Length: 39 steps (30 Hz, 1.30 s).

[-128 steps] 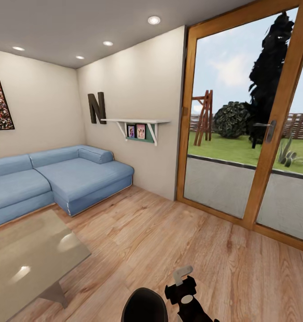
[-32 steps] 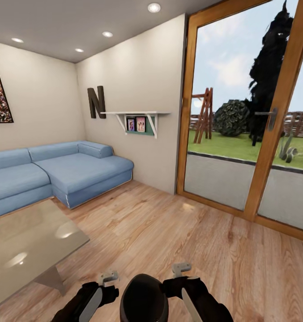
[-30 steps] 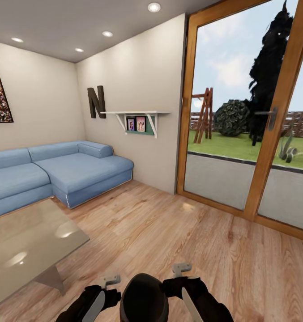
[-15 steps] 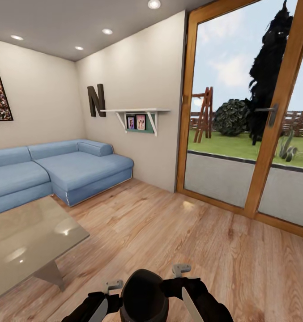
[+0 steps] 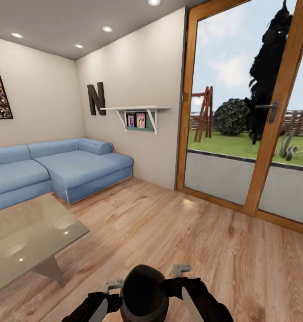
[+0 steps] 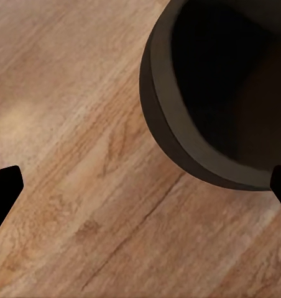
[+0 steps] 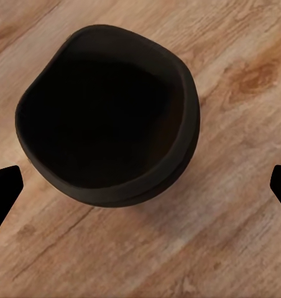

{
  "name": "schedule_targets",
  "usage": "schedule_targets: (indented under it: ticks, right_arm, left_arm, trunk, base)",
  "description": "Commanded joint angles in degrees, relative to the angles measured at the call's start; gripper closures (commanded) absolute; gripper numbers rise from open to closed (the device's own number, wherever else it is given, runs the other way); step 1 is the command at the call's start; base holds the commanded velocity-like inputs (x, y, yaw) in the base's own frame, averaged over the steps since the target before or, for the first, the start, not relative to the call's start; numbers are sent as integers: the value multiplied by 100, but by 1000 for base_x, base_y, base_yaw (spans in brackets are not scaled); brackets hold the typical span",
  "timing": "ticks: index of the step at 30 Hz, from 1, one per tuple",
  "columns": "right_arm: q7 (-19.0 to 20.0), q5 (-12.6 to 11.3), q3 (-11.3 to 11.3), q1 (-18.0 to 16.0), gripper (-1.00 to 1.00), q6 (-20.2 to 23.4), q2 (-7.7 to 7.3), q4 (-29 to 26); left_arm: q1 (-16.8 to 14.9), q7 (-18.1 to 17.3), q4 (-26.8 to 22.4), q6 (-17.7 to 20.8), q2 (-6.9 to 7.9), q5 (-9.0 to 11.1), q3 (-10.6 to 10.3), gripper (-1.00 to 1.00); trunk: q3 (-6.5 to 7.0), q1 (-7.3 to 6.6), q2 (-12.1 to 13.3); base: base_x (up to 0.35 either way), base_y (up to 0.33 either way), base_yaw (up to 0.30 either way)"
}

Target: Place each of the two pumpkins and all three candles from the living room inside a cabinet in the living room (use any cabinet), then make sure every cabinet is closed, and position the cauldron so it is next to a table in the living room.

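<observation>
So the cauldron (image 5: 144,293) is sitting at the bottom of the head view, roughly 6 o'clock, with the left gripper (image 5: 112,284) hugging its 9 o'clock side and the right gripper (image 5: 181,269) up near 2 o'clock. Both wrist views are looking down into its black mouth with plank floor (image 5: 169,237) all around it, and the dark fingertips are poking in at opposite edges of those views, so both sets of jaws are spread wide and holding nothing as far as I can tell. Whether the arms are actually pressing on the pot's belly, I can't tell.

The table (image 5: 26,243) is off at about 9 o'clock, near but not right beside the pot. My guess: this is a two-arm squeeze or nudge toward that table corner.

Tips if you're doing this:
- Keep both arms level on opposite sides so it isn't spinning out.
- Go slow, it's round and probably slippery.
- Stop short of the table's angled leg (image 5: 47,270).
</observation>
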Motion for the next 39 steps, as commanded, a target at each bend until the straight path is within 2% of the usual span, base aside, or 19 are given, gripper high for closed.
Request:
schedule_targets:
  ticks: [1, 8, 12, 18, 39]
  right_arm:
    - [-13, -31, 6, -3, -100, 21, -5, -8]
    - [-24, -27, -28, -3, -100, 21, -10, 9]
    - [-26, -27, -39, -3, -100, 21, -6, 23]
    - [-34, -22, -43, -3, -100, 21, -6, 61]
    - [-35, -26, -38, -3, -100, 21, -6, 96]
  left_arm:
    - [-3, 53, -11, 14, 5, 60, -38, -100]
    - [-45, 53, -21, 21, -5, 68, -39, -100]
    - [-441, 85, 7, 131, -11, 77, -35, -100]
    - [-683, 106, 127, 185, -4, 99, -21, -100]
    - [-715, 107, 174, 181, -7, 61, -21, -100]
  trunk:
    - [-25, 22, -44]
    - [-150, 175, -325]
    - [-222, 263, -486]
    - [-222, 263, -486]
    - [-222, 263, -486]
  base:
    - [0, 0, 0]
    - [0, 0, 0]
    - [0, 0, 0]
    - [0, 0, 0]
    - [73, 0, 0]
